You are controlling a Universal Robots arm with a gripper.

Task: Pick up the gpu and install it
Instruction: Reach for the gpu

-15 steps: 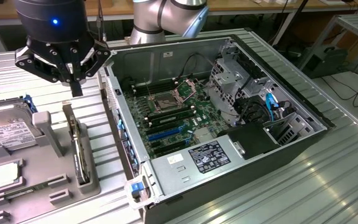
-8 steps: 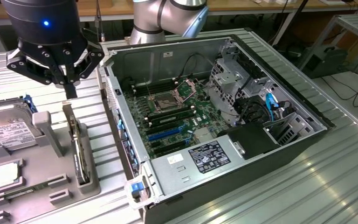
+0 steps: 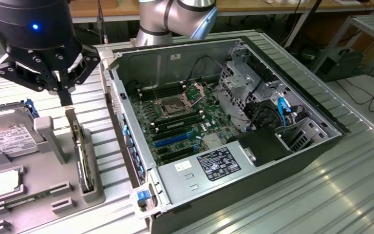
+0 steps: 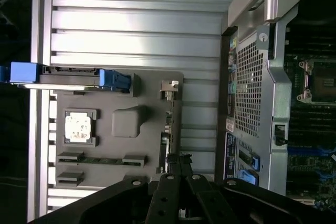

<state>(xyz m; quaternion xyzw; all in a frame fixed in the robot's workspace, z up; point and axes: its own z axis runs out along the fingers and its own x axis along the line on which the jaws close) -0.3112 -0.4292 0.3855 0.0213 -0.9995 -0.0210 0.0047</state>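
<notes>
The gpu stands on its long edge in a slot of the grey holder, a thin dark card with a silver bracket at its far end. In the wrist view the gpu shows as a narrow strip along the holder's edge. My gripper hangs over the card's far end with its black fingers pressed together, shut. Its tips sit right at the card's top edge; whether they touch it I cannot tell.
The open computer case lies at the exterior view's right, with the motherboard and a blue slot exposed. The holder also carries a hard drive, a processor and a memory stick. Ribbed metal table all around.
</notes>
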